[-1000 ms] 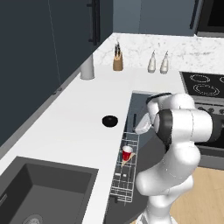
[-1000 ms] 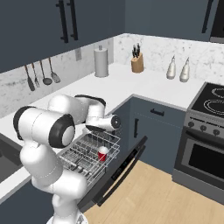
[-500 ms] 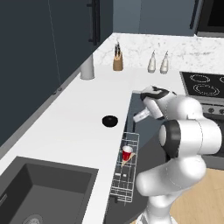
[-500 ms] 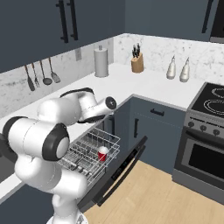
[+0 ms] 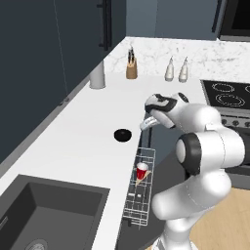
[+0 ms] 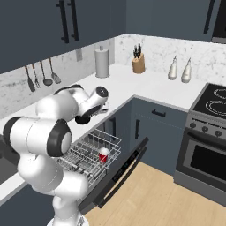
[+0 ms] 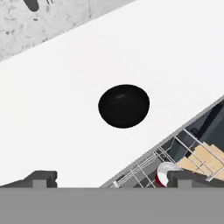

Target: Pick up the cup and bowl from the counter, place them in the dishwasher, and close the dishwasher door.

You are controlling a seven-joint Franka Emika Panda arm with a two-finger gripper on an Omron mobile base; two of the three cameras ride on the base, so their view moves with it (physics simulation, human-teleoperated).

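The black bowl (image 5: 122, 135) sits on the white counter (image 5: 73, 141), close to the counter edge, and it is the thing to watch here. The red cup (image 5: 141, 170) is already in the wire rack (image 5: 139, 193) of the dishwasher (image 6: 99, 161), just past that edge from the bowl and lower down. The dishwasher door (image 6: 121, 174) hangs open under the rack. The gripper (image 5: 147, 122) hovers up above the counter edge, a little to the side of the bowl, apart from it. Its two fingers are spread wide and hold nothing. In the hand view the bowl (image 7: 124, 106) lies ahead of the finger tips (image 7: 41, 178), so the hand seems to be looking at it before going down. Some things could go wrong from here. The bowl is low, round and shiny, so the fingers could slip off its rim when they squeeze. If the hand comes down a bit off to one side, a finger could hit the rim and push the bowl along the counter, maybe over the edge and down onto the rack or the door. If the hand drops too low, the fingers could bump the counter. When the bowl goes into the rack, it could knock the cup over, since the cup stands near where the bowl would land.
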